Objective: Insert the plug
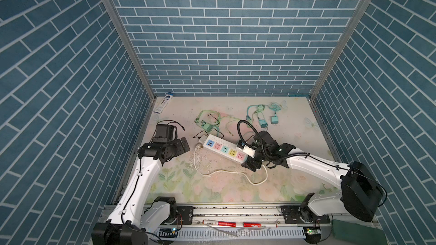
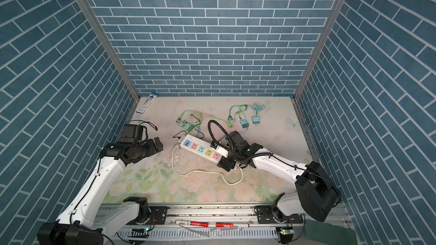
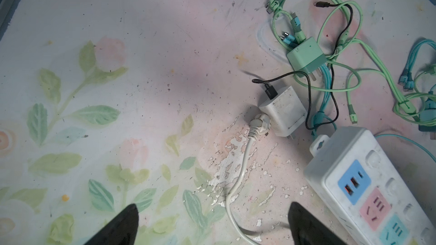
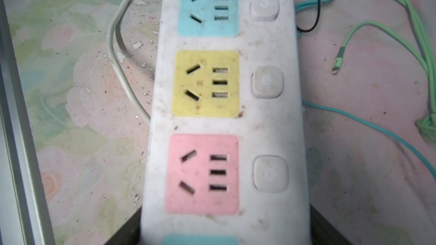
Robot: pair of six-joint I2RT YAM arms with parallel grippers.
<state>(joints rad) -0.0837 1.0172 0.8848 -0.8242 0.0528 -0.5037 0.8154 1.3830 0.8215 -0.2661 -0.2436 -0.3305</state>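
Now | floral table bearing the whole setup | power strip lying diagonally mid-table | right gripper clamping the strip's pink-socket end between its jaws | left gripper hovering, jaws spread wide, gripping nothing | white charger plug lying unplugged just beside the strip's USB end

Both top views: bright, even light; soft shadows on pale floral-printed worktop; wide-angle bowing of blue brick-patterned walls at edges. Left wrist view: sharp, grey shadow patch mid-frame. Right wrist view: white plastic power strip with pastel sockets blurred nearest lens.
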